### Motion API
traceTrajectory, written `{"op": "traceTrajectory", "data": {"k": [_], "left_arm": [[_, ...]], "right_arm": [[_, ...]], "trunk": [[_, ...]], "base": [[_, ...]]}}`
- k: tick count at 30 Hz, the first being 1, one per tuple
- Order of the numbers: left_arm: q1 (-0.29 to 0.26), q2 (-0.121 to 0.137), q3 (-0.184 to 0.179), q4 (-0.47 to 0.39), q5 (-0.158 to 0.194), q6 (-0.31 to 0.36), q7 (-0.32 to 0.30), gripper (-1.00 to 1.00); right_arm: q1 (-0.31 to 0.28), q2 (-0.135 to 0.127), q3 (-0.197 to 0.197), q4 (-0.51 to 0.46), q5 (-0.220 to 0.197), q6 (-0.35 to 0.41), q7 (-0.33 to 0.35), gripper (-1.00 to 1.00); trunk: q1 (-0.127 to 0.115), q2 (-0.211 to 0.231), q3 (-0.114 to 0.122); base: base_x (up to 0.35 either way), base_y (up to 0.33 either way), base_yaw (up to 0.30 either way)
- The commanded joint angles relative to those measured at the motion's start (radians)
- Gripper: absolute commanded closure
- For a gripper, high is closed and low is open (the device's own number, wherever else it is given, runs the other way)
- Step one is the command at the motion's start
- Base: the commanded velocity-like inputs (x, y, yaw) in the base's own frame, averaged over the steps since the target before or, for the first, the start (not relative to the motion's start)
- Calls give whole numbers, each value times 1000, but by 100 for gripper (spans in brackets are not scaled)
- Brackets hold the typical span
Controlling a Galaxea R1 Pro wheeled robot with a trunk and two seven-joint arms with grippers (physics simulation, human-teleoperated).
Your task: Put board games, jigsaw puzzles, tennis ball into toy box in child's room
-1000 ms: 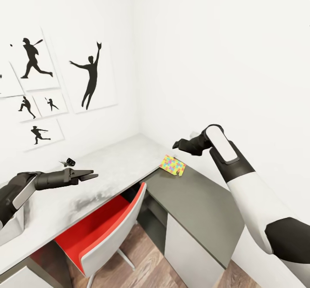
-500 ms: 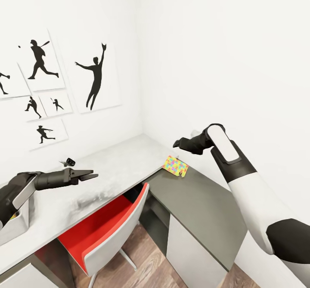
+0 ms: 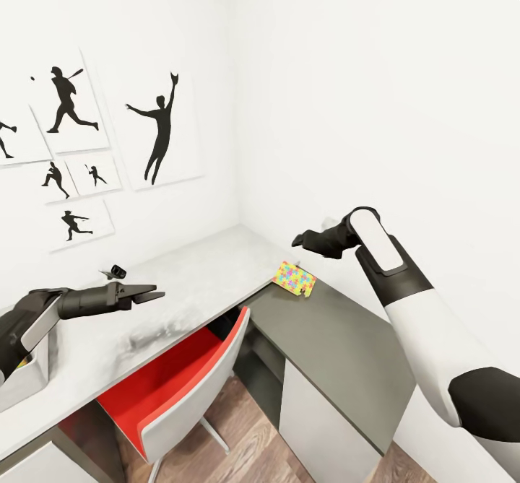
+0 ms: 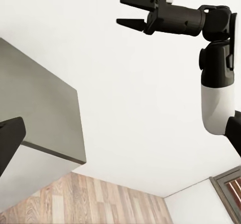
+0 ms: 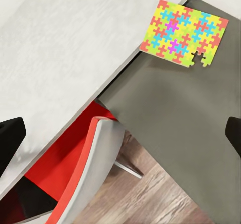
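**Robot Lines Up on Jigsaw Puzzle at Corner Desk**

Both sets of jaws stand parted and hold nothing. The right gripper (image 3: 297, 240) hangs in the air above the corner of the L-shaped desk, its two dark fingers spread and aimed down toward the jigsaw puzzle (image 3: 293, 278). In the right wrist view the coloured puzzle (image 5: 183, 32) lies flat across the seam where the pale desk top (image 3: 195, 281) meets the darker grey desk wing (image 3: 339, 346), one piece slightly loose at its near edge. The left gripper (image 3: 148, 294) is held out level over the pale top, fingers apart, well away from the puzzle.

At the far left edge of the head view the corner of a grey container (image 3: 27, 375) sits on the desk under the left forearm; it is probably the toy box, though too little shows to be sure. A red and grey chair (image 3: 180, 389) is tucked beneath the desk, and silhouette posters (image 3: 155, 125) of ballplayers hang on the wall.

The step in hand appears to be the reach for this puzzle. The next move likely calls for lowering the right gripper to the puzzle's edge; the thin, flat sheet may be awkward to pinch off the surface, before it is carried across to the box.
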Motion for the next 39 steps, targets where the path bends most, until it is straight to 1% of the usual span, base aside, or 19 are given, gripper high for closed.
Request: {"op": "traceTrajectory", "data": {"k": [1,12,21,25,28,39], "left_arm": [[-1,1,-5,0,6,10,-2,-100],[23,5,-1,0,8,3,-7,-100],[25,5,0,0,10,-1,-7,-100],[25,5,0,0,10,-43,-9,-100],[26,4,0,0,11,-60,-11,-100],[28,4,0,0,12,-71,-12,-100]], "right_arm": [[-1,-2,3,-1,-9,1,-10,-100],[-1,-5,3,-1,-9,0,-10,-100],[-1,-6,2,-1,-9,1,-10,-100],[-1,-6,2,-1,-9,1,-10,-100],[-1,-6,2,-1,-9,1,-10,-100],[4,-8,2,0,-9,1,-10,-100]], "trunk": [[1,-2,-2],[1,-2,-2],[1,-2,-2],[1,-2,-2],[1,-2,-2],[1,-2,-2]], "base": [[0,0,0],[31,19,0],[159,60,0],[249,5,0],[253,2,0],[212,71,0]]}}
